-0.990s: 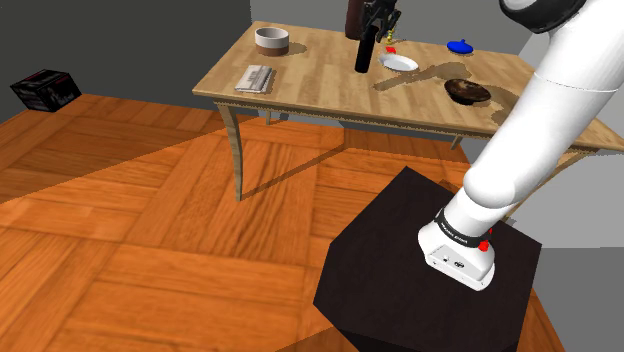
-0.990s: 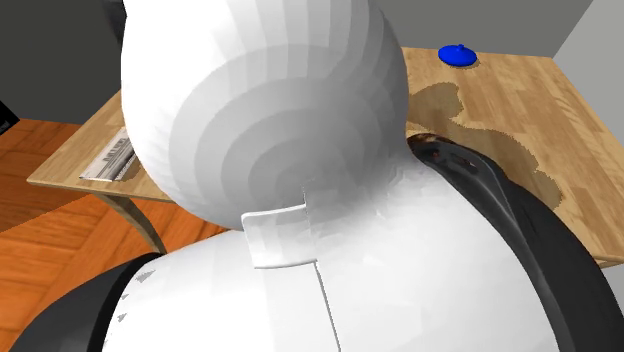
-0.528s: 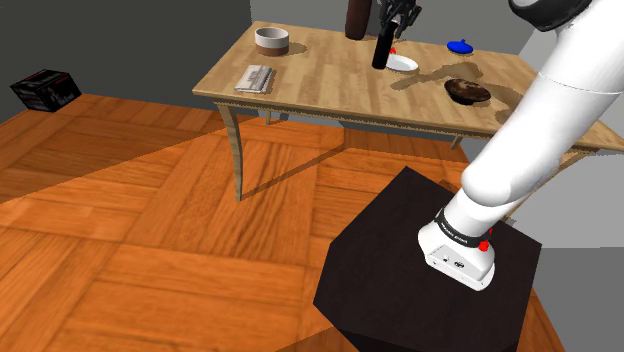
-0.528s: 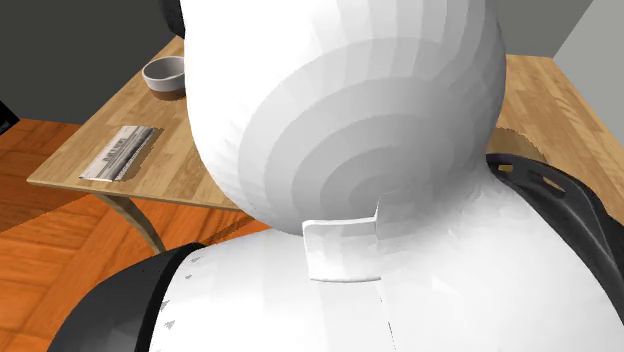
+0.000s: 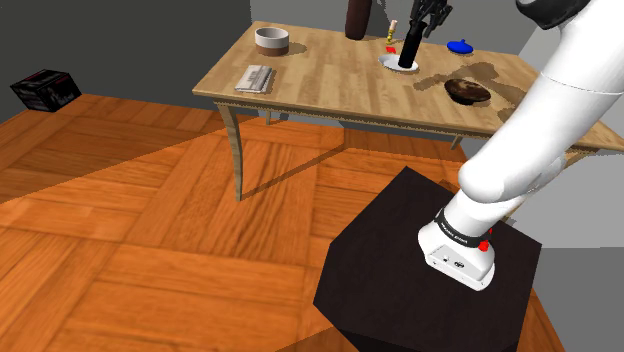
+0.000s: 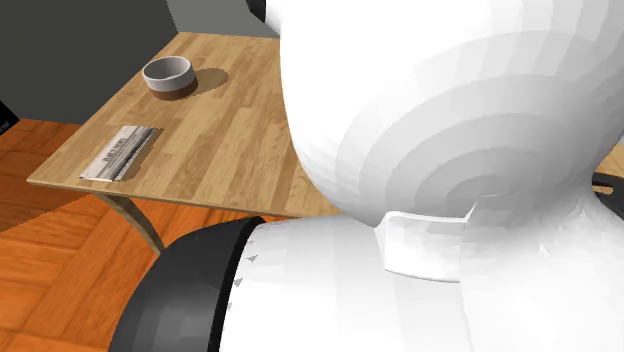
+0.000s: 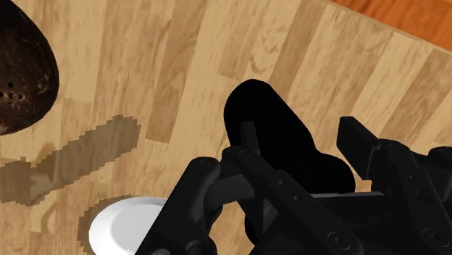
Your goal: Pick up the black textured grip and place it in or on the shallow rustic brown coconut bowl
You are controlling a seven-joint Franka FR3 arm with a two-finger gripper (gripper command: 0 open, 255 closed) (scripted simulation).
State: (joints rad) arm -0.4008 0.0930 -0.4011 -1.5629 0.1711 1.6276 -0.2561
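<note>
Carry step. Gripper (image 7: 300,141) clamped on black grip (image 5: 408,50), by white plate (image 5: 392,62). Next: shift behind coconut bowl (image 5: 467,90), lower, release.

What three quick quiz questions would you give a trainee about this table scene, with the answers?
1. True or false: the gripper is shut on the black grip.
2. In the shoulder view, which lies closest to the grip? A) white plate B) folded paper C) grey bowl
3. Does the grip lie in the dark brown bowl?
Key: 1 true; 2 A; 3 no.
</note>
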